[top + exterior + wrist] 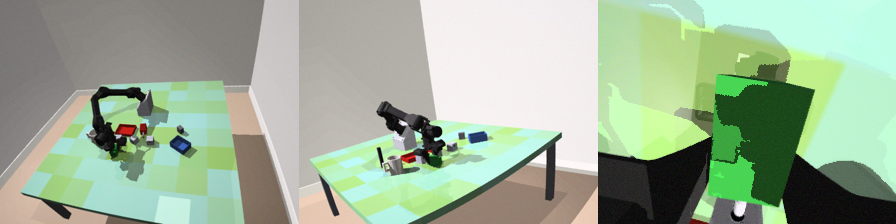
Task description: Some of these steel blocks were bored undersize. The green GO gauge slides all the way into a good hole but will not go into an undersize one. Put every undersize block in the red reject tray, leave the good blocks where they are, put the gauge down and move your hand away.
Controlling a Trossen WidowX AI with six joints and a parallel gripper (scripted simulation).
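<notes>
My gripper (115,146) (434,158) (750,141) is shut on the green GO gauge (114,151) (435,161) (763,140), held low. Its pale pin (740,206) points at a steel block (722,214) (118,136) (420,159); the tip is at the dark hole's mouth, and how far in it reaches cannot be told. A second block (134,140) lies to the right, turned at an angle. A third block (150,140) (452,146) stands further right, a hole in its face. The red reject tray (125,135) (409,160) is behind the blocks; no block shows in its visible part.
A red gauge-like piece (143,128) with a pale pin lies beside the red tray. A blue tray (177,148) (477,138) and a small dark grey cube (180,129) (461,135) are at the right. A mug (395,165) and a black post (379,156) stand at the left.
</notes>
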